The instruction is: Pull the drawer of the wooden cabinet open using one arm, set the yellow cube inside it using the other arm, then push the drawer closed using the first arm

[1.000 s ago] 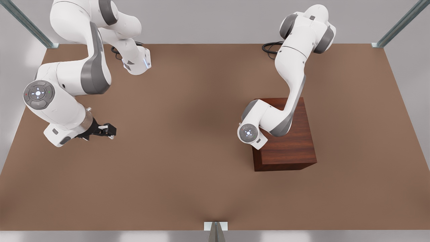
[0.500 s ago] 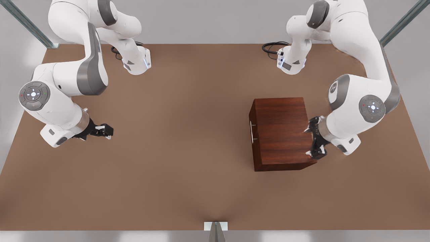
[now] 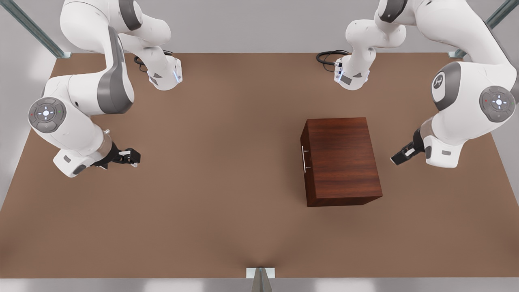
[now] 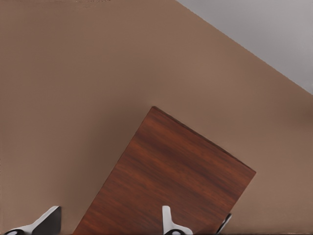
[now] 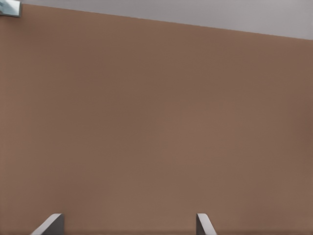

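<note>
Reddish-brown wood marks the wooden cabinet [image 3: 342, 160], which stands on the brown table [image 3: 227, 202] toward the front view's right. The drawer [image 3: 303, 162] sits flush in the cabinet's face, with its slim silver handle [image 3: 304, 160] turned toward the table's middle. The main change is in the left arm: a second ago it was draped across the cabinet top, then it swung round to the far side. Now the left gripper [image 3: 400, 157] hangs clear of the cabinet at the front view's right, empty, fingers spread. With the drawer shut and both claws bare, the task looks finished (the yellow cube is presumably inside, though that cannot be confirmed). The right gripper [image 3: 130, 156] waits well apart at the front view's left, also spread and holding nothing, about where it was. The left wrist view looks along the cabinet's streaky top between its pale fingers [image 4: 168, 223], while the right wrist view faces bare table. The front view alone shows how the two arms stand.
</note>
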Robot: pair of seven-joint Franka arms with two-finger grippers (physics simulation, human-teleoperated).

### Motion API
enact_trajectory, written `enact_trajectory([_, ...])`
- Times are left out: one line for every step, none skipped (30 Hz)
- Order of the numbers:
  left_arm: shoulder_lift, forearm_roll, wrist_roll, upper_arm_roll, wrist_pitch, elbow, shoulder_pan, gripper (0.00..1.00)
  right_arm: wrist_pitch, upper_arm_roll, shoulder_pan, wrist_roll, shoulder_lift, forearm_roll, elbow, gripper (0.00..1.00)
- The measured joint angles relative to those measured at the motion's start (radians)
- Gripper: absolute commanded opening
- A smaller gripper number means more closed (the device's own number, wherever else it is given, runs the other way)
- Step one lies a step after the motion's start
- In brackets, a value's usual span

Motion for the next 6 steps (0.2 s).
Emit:
enact_trajectory([0.0, 0.0, 0.04, 0.0, -0.002, 0.0, 0.0, 1.0, 0.0, -0.001, -0.002, -0.001, 0.0, 0.0, 0.0, 1.0])
enact_trajectory([0.001, 0.001, 0.078, 0.0, -0.003, 0.0, 0.0, 1.0, 0.0, -0.001, -0.003, -0.001, 0.0, 0.0, 0.0, 1.0])
enact_trajectory([0.001, 0.001, 0.114, 0.0, -0.004, 0.0, 0.0, 1.0, 0.0, -0.002, -0.004, -0.002, 0.001, 0.001, 0.0, 1.0])
enact_trajectory([0.001, 0.001, 0.148, 0.0, -0.005, 0.0, -0.001, 1.0, 0.0, -0.002, -0.005, -0.002, 0.001, 0.001, 0.0, 1.0])
enact_trajectory([0.001, 0.001, 0.18, 0.0, -0.006, 0.0, -0.001, 1.0, 0.0, -0.002, -0.005, -0.003, 0.001, 0.001, 0.0, 1.0])
enact_trajectory([0.001, 0.001, 0.21, 0.0, -0.006, 0.0, -0.002, 1.0, 0.0, -0.003, -0.006, -0.003, 0.001, 0.001, 0.0, 1.0])
